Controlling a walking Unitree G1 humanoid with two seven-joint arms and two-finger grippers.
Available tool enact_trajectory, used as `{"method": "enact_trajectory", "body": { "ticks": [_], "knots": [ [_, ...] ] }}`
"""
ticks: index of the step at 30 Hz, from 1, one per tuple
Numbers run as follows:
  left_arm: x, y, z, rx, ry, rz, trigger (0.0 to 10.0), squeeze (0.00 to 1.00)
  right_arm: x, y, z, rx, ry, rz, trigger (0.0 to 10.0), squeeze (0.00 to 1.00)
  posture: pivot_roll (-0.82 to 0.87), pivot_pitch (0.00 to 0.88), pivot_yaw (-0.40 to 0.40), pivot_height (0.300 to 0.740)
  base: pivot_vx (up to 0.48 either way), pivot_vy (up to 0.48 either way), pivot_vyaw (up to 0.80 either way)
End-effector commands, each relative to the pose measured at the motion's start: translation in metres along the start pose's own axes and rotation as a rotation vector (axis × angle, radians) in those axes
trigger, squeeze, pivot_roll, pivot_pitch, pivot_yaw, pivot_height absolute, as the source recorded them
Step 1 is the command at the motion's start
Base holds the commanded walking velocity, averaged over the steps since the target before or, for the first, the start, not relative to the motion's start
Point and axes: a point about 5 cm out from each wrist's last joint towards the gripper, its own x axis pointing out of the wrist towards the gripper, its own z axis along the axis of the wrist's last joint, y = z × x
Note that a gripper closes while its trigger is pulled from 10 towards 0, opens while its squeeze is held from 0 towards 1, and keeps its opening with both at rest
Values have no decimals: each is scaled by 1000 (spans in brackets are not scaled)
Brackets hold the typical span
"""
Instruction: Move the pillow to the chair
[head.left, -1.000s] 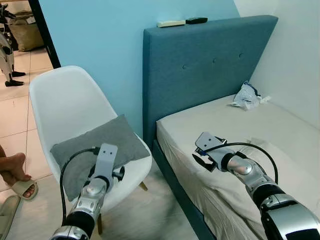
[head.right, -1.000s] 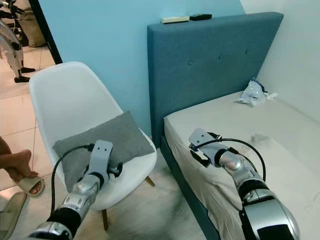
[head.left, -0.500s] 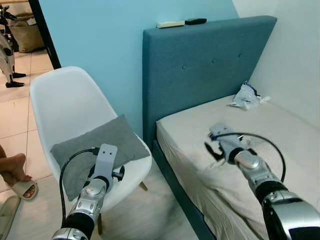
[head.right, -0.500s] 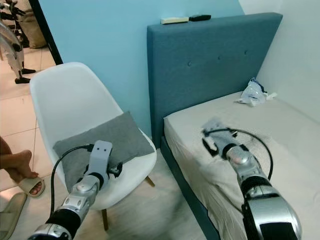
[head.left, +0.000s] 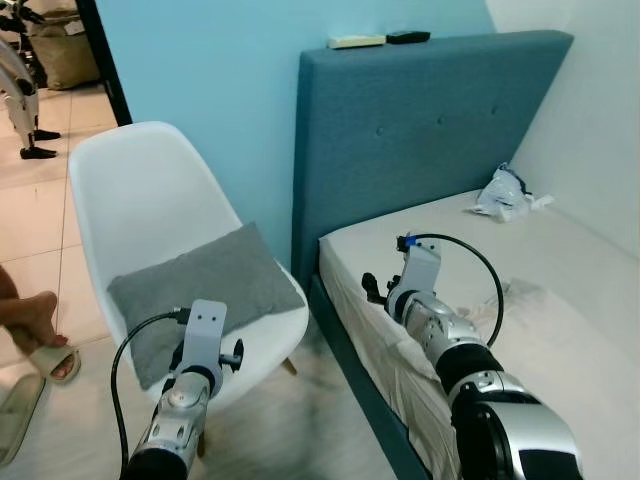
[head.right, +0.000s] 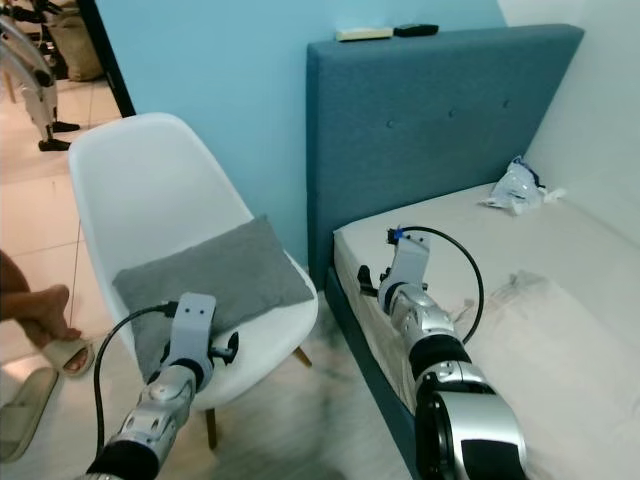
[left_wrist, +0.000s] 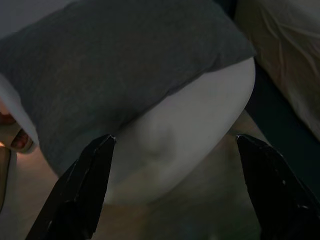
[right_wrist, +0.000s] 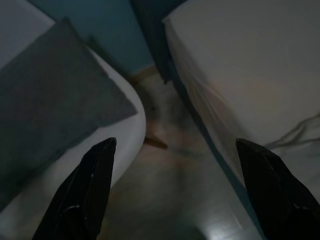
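The grey pillow (head.left: 205, 290) lies flat on the seat of the white chair (head.left: 140, 190), left of the bed. My left gripper (left_wrist: 174, 140) is open and empty, just off the seat's front edge, with the pillow (left_wrist: 115, 65) a little beyond its fingers. My right gripper (right_wrist: 175, 144) is also open and empty. It hovers at the bed's (head.left: 520, 270) left edge (head.left: 385, 290), pointing down at the floor gap between the chair and the mattress (right_wrist: 240, 60).
A blue headboard (head.left: 430, 120) stands behind the bed with two remotes (head.left: 357, 42) on top. A white plastic bag (head.left: 500, 192) lies on the mattress. A person's foot in a sandal (head.left: 35, 330) rests on the floor at far left.
My right arm has swung from over the mattress back to the bed's left edge, nearer the chair. My left gripper has drawn back slightly from the pillow. The camera has shifted a little.
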Motion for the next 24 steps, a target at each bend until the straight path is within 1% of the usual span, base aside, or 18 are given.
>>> {"method": "enact_trajectory", "body": {
  "ticks": [1, 2, 3, 4, 6, 8, 9, 10, 11, 13, 14, 15, 16, 17, 19, 22, 23, 24],
  "knots": [
    [-5, -1, -8, -1, 21, -1, 10000, 0, -3, -8, -18, -12, -9, 1, 10000, 0, -29, 129, -65, 740, 0, 0, 0],
    [-6, 0, -9, 8, 26, -4, 10000, 0, -5, -8, -17, -28, -66, 65, 10000, 0, -33, 130, -62, 740, 0, 0, 0],
    [-6, 1, -11, 15, 31, -3, 10000, 0, -11, -5, -13, -32, -177, 163, 10000, 0, -37, 132, -56, 740, 0, 0, 0],
    [-7, 1, -11, 19, 33, -2, 10000, 0, -16, -2, -10, -39, -246, 231, 10000, 0, -37, 132, -56, 740, 0, 0, 0],
    [-7, 2, -11, 24, 35, 2, 10000, 0, -17, -10, -17, -62, -181, 201, 10000, 0, -38, 136, -47, 740, 0, 0, 0],
    [-6, 3, -9, 41, 29, 2, 10000, 0, -15, -23, -27, -43, -44, 142, 10000, 0, -40, 136, -38, 740, 0, 0, 0],
    [-6, 3, -9, 51, 26, 3, 10000, 0, -17, -28, -29, -98, -43, 117, 10000, 0, -41, 138, -30, 740, 0, 0, 0],
    [-6, 3, -9, 51, 26, 3, 10000, 0, -17, -28, -29, -98, -43, 117, 10000, 0, -41, 138, -30, 740, 0, 0, 0],
    [-6, 4, -8, 58, 23, 9, 10000, 0, -21, -30, -32, -132, -66, 122, 10000, 0, -45, 140, -22, 740, 0, 0, 0],
    [-6, 4, -8, 58, 23, 13, 10000, 0, -23, -29, -33, -115, -77, 138, 10000, 0, -45, 140, -22, 740, 0, 0, 0],
    [-7, 5, -9, 43, 18, 22, 10000, 0, -24, -29, -37, -148, -82, 127, 10000, 0, -45, 136, -21, 740, 0, 0, 0],
    [-7, 5, -9, 43, 18, 22, 10000, 0, -24, -29, -37, -148, -82, 127, 10000, 0, -45, 136, -21, 740, 0, 0, 0],
    [-9, 5, -10, 8, 13, 41, 10000, 0, -26, -26, -49, -228, -63, 150, 10000, 0, -47, 136, -17, 740, 0, 0, 0],
    [-9, 5, -10, 8, 13, 41, 10000, 0, -26, -26, -49, -228, -63, 150, 10000, 0, -47, 136, -17, 740, 0, 0, 0],
    [-11, 4, -13, -12, 29, 51, 10000, 0, -31, -21, -62, -240, -48, 218, 10000, 0, -48, 140, -19, 740, 0, 0, 0],
    [-14, 2, -15, -13, 35, 47, 10000, 0, -35, -26, -69, -230, -34, 222, 10000, 0, -44, 140, -24, 740, 0, 0, 0],
    [-15, 1, -17, -19, 45, 42, 10000, 0, -36, -28, -68, -209, -33, 221, 10000, 0, -45, 141, -29, 740, 0, 0, 0],
    [-15, 1, -17, -19, 45, 42, 10000, 0, -36, -28, -68, -209, -33, 221, 10000, 0, -45, 141, -29, 740, 0, 0, 0]
  ]
}}
